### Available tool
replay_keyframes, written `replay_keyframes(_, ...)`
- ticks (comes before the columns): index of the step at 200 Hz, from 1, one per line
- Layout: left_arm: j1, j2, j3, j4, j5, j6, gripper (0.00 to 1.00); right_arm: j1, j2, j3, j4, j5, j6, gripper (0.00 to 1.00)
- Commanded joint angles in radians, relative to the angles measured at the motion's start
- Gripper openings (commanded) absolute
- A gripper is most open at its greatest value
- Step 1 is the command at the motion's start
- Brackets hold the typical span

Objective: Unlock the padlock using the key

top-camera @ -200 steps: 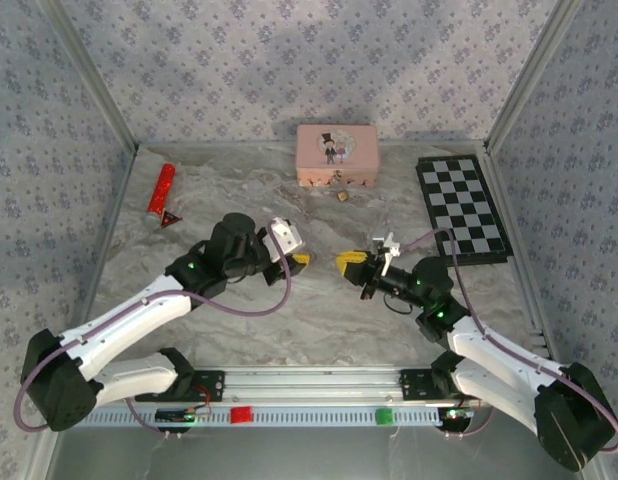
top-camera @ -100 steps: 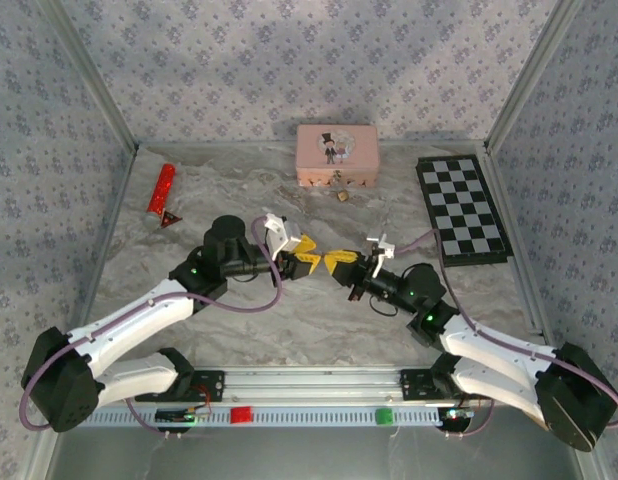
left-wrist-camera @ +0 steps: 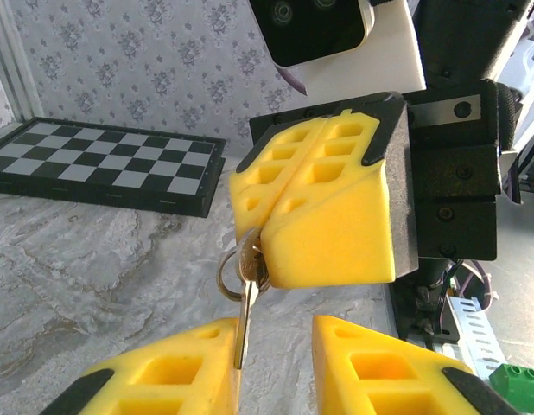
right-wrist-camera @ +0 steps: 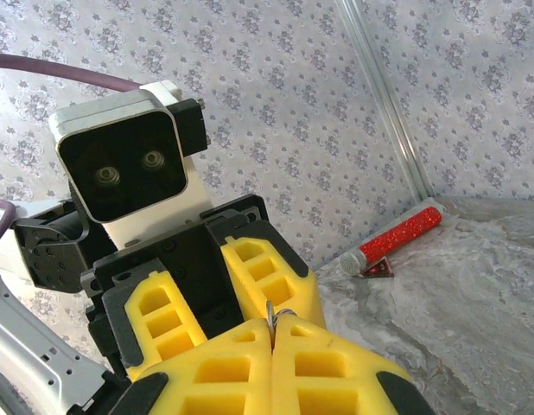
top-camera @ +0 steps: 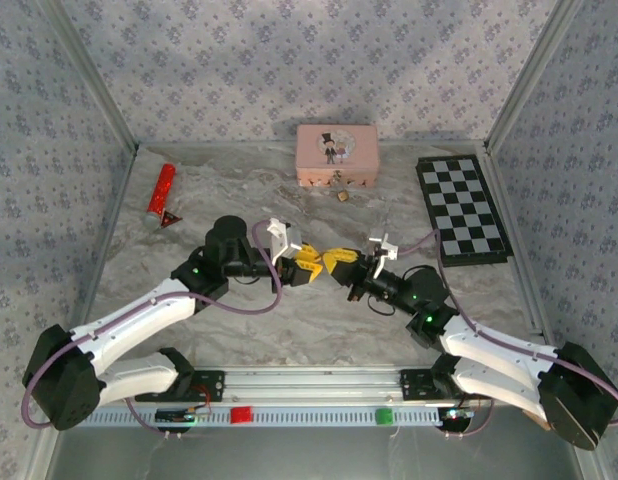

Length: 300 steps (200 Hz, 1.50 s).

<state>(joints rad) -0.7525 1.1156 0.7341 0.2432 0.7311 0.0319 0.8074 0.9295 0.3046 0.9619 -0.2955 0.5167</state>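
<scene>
Looking down from above, we see the two arms meet tip to tip in the middle of the table (top-camera: 319,325). The right gripper (left-wrist-camera: 265,226) is squeezed tight on the key (left-wrist-camera: 242,316). Its yellow pads (left-wrist-camera: 327,216) pinch the top of the key, by the little ring (left-wrist-camera: 224,278), and the long thin part hangs down.

The left gripper (left-wrist-camera: 276,341) sits just under it. Its jaws stand a little way apart, with a narrow gap. The tip of the key hangs in that gap, right beside one finger (left-wrist-camera: 172,372). We cannot tell if it touches that finger. The left gripper holds nothing.

The padlock (top-camera: 342,197) is well apart from all this. It lies at the far side of the table, just in front of the pink box (top-camera: 336,150), and no gripper is near it.

We think the key is being passed from one gripper to the other. Things could go wrong from here. The key is thin and hangs off to one side of the gap, so the left jaws could push it crooked and not catch it. If the right gripper lets go too soon, the key could fall on the table. The ring could also snag on a pad. And the padlock is tiny and loose, so a poke from the key could slide it away.
</scene>
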Motion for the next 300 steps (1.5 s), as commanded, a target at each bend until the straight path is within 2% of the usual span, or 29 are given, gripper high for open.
replay_keyframes(1, 0.004, -0.002, 0.031, 0.022, 0.041, -0.006, 0.26, 0.01, -0.018, 0.026, 0.04, -0.006, -0.009, 0.0)
replay_keyframes(40, 0.004, -0.006, 0.037, 0.021, 0.031, -0.011, 0.2, 0.02, -0.02, 0.023, 0.017, 0.001, -0.034, 0.0)
replay_keyframes(67, 0.004, -0.011, 0.042, 0.006, 0.021, -0.007, 0.04, 0.019, -0.029, 0.007, 0.0, 0.017, -0.054, 0.0)
replay_keyframes(86, 0.004, -0.015, 0.048, -0.018, 0.01, 0.004, 0.0, 0.02, -0.043, 0.001, -0.031, 0.032, -0.078, 0.0)
replay_keyframes(109, 0.005, -0.015, 0.075, -0.096, 0.004, 0.043, 0.0, 0.02, -0.067, 0.002, -0.11, 0.034, -0.127, 0.0)
replay_keyframes(115, 0.005, -0.012, 0.089, -0.129, -0.001, 0.055, 0.0, 0.019, -0.081, 0.002, -0.139, 0.032, -0.141, 0.14)
replay_keyframes(121, 0.005, -0.008, 0.109, -0.178, -0.01, 0.072, 0.0, 0.017, -0.097, -0.001, -0.169, 0.028, -0.16, 0.34)
replay_keyframes(126, 0.005, -0.003, 0.131, -0.225, -0.02, 0.093, 0.0, 0.012, -0.115, -0.001, -0.202, 0.016, -0.181, 0.54)
replay_keyframes(131, 0.006, 0.003, 0.155, -0.275, -0.033, 0.113, 0.0, 0.004, -0.138, -0.001, -0.24, -0.004, -0.202, 0.69)
replay_keyframes(138, 0.005, 0.015, 0.197, -0.381, -0.057, 0.152, 0.0, -0.018, -0.173, -0.003, -0.306, -0.049, -0.23, 0.81)
replay_keyframes(145, 0.005, 0.033, 0.252, -0.494, -0.079, 0.207, 0.0, -0.049, -0.209, -0.008, -0.363, -0.105, -0.269, 0.85)
replay_keyframes(163, -0.008, 0.125, 0.441, -0.825, -0.209, 0.345, 0.0, -0.141, -0.307, -0.026, -0.494, -0.17, -0.341, 0.85)
replay_keyframes(179, -0.027, 0.233, 0.606, -1.068, -0.265, 0.435, 0.0, -0.206, -0.361, -0.087, -0.454, -0.203, -0.35, 0.85)
replay_keyframes(199, -0.101, 0.345, 0.744, -1.261, -0.384, 0.523, 0.0, -0.24, -0.377, -0.113, -0.403, -0.247, -0.339, 0.82)
replay_keyframes(220, -0.161, 0.439, 0.851, -1.409, -0.45, 0.584, 0.0, -0.247, -0.348, -0.089, -0.403, -0.326, -0.329, 0.75)
replay_keyframes(251, -0.191, 0.52, 0.965, -1.53, -0.483, 0.611, 0.0, -0.25, -0.272, -0.07, -0.409, -0.433, -0.327, 0.57)
replay_keyframes(300, -0.224, 0.511, 0.959, -1.523, -0.459, 0.638, 0.0, -0.244, -0.213, -0.057, -0.349, -0.526, -0.279, 0.53)
